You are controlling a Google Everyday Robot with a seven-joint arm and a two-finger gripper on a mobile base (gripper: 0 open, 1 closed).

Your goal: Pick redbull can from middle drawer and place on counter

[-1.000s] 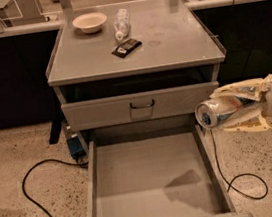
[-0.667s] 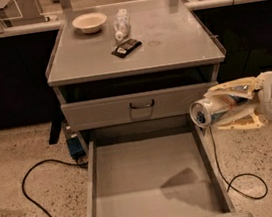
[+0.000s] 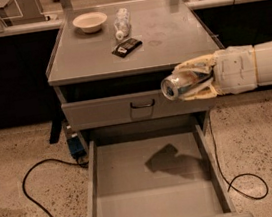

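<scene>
The hand point(image 3: 188, 80) is pinching the can point(image 3: 172, 86) sideways, carrying it leftward from over the open drawer point(image 3: 152, 189), approaching the tabletop point(image 3: 167, 40); only placing is remaining.

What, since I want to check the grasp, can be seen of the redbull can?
The redbull can is a slim, shiny metal can lying on its side, its round silver end pointing left. Much of its body is hidden between the pale fingers of the gripper, which clamp it from above and below; nothing else touches it. It hangs in the air before the closed upper drawer front, above the right side of the open middle drawer and slightly above counter height.
</scene>
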